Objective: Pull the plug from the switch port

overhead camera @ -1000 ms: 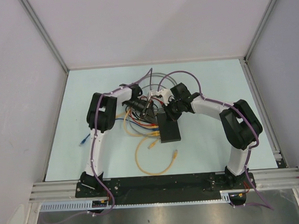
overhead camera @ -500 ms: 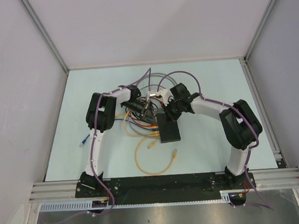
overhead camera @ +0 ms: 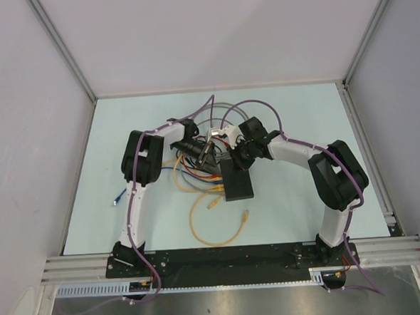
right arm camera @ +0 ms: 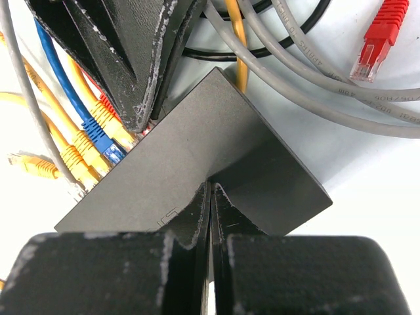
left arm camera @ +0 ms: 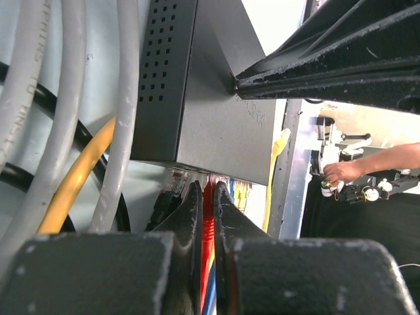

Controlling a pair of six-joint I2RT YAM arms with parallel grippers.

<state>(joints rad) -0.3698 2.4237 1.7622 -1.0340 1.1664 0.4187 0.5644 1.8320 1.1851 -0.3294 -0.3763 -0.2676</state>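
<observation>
Top external view: a pale blue counter (overhead camera: 300, 116) sits between plain grey walls. The switch (overhead camera: 238, 181) lies flat at its centre, a matte black slab with a perforated side. My left claw (left arm camera: 208, 190), at the switch's 11 o'clock, pinches the red plug (left arm camera: 209, 223) at the port edge. My right claw (right arm camera: 210, 190), at 12 o'clock, is pressed together, tips touching the top face. Three smooth grey cables (left arm camera: 65, 98) run alongside.

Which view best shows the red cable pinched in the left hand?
The left wrist view: the red cable runs between the shut fingers of the left hand to the port edge of the switch. The right wrist view shows only a red sliver beside those fingers. The top view is too small to pick it out.
</observation>
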